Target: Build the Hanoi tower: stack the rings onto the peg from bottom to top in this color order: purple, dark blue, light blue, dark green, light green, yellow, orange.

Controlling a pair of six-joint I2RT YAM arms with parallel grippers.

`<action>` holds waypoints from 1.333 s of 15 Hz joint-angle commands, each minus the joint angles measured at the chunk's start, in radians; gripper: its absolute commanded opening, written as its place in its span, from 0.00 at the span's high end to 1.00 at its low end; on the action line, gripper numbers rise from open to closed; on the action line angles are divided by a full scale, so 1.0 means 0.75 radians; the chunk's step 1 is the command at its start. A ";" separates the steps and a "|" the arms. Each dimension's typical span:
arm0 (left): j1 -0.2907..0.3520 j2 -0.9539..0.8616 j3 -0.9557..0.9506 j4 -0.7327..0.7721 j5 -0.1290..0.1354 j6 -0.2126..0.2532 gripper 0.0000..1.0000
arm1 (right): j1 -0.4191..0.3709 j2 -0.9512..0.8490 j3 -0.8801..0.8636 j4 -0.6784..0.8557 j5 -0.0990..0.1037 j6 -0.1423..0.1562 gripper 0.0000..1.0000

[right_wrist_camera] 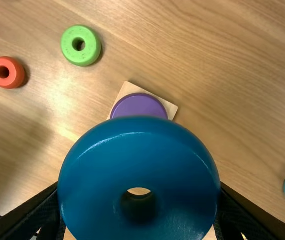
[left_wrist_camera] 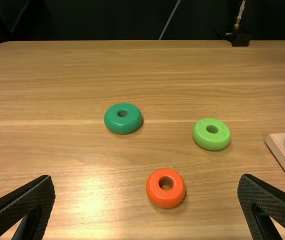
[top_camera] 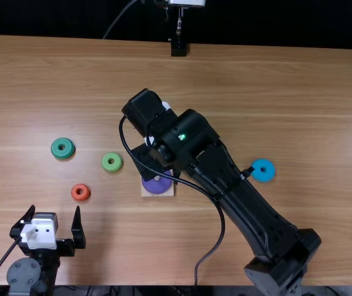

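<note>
In the top view my right gripper [top_camera: 148,161] is over the wooden base [top_camera: 168,190], which bears the purple ring [top_camera: 156,185]. The right wrist view has my right gripper [right_wrist_camera: 139,210] shut on the dark blue ring [right_wrist_camera: 140,145], partly covering the purple ring [right_wrist_camera: 138,105]. My left gripper [top_camera: 54,213] stands open at the near left; in its wrist view the left gripper [left_wrist_camera: 147,182] has nothing gripped. Loose on the table lie the dark green ring [top_camera: 63,148], light green ring [top_camera: 112,162], orange ring [top_camera: 81,192] and light blue ring [top_camera: 264,170].
The right arm stretches diagonally across the table's middle, its cable looping beside it, close to the light blue ring. A black stand [top_camera: 178,47] is at the table's far edge. Bare wood [top_camera: 305,111] extends at the far right.
</note>
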 commanded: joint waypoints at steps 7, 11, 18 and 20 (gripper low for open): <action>-0.002 -0.014 -0.138 -0.106 0.019 0.005 0.00 | 0.013 0.069 0.029 -0.004 -0.003 0.011 0.91; -0.002 -0.014 -0.138 -0.106 0.019 0.005 0.00 | 0.009 0.069 0.033 -0.002 -0.003 0.014 0.68; -0.002 -0.014 -0.138 -0.106 0.019 0.005 0.00 | 0.009 0.067 0.039 -0.051 -0.001 0.018 0.00; -0.002 -0.014 -0.138 -0.106 0.019 0.005 0.00 | 0.009 0.063 0.051 -0.046 -0.003 0.021 0.00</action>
